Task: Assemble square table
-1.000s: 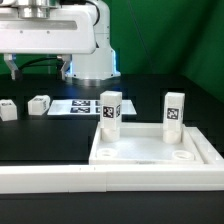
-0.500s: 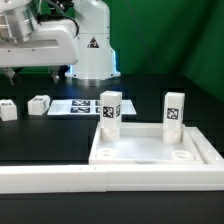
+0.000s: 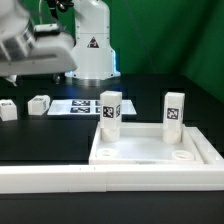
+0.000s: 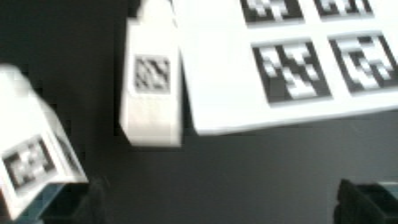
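Note:
The white square table top (image 3: 150, 150) lies at the exterior view's lower right, with two tagged legs standing upright at its back corners (image 3: 110, 112) (image 3: 173, 112). Two more white legs lie loose on the black table at the left (image 3: 8, 110) (image 3: 39, 104). They also show in the wrist view, one beside the marker board (image 4: 153, 80) and one nearer the edge (image 4: 32, 150). My gripper (image 4: 217, 205) is open and empty, high above these loose legs. Its dark fingertips (image 4: 63, 205) show at the picture's corners. The arm's hand (image 3: 35, 50) is blurred.
The marker board (image 3: 85, 106) lies flat behind the table top and also shows in the wrist view (image 4: 285, 60). The long white L-shaped wall (image 3: 50, 178) runs along the front. The robot base (image 3: 92, 50) stands at the back.
The arm's hand has turned and tilted. The table top and all the legs have stayed in place.

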Tool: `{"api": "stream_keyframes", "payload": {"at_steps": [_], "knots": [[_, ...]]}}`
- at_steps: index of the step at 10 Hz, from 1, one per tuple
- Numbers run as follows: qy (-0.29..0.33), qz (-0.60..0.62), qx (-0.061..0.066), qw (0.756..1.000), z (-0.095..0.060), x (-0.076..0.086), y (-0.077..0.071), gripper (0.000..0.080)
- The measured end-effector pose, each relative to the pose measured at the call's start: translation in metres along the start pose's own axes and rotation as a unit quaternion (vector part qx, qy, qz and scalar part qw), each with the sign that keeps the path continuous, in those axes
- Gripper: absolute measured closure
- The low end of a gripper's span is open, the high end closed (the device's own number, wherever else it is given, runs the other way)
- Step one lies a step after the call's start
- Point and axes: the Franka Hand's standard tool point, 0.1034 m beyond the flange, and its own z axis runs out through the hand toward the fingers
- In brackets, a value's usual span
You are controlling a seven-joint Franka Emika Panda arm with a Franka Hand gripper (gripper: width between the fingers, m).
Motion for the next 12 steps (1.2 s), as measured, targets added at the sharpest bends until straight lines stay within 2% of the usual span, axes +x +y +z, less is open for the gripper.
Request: {"api": "stream_keyframes", "payload": {"at_steps": [1,2,5,6,8,10,12], "knots": [[-0.03,0.002,0.003,1.0,0.001,0.0,-0.002,0.0151],[-0.024,-0.001,0.0,1.0,-0.001,0.005,-0.003,0.0151],[-0.029,-0.001,0.0,1.0,0.004,0.004,-0.001,0.0151],[-0.039,-0.002,0.002,0.999,0.016,0.003,0.004,0.0151],[-0.065,0.003,0.004,0.998,0.04,-0.001,0.005,0.0151],[-0.069,0.002,-0.001,0.998,0.05,0.001,0.002,0.0151],[-0.067,0.001,-0.002,0.998,0.05,0.002,0.001,0.0151]]}}
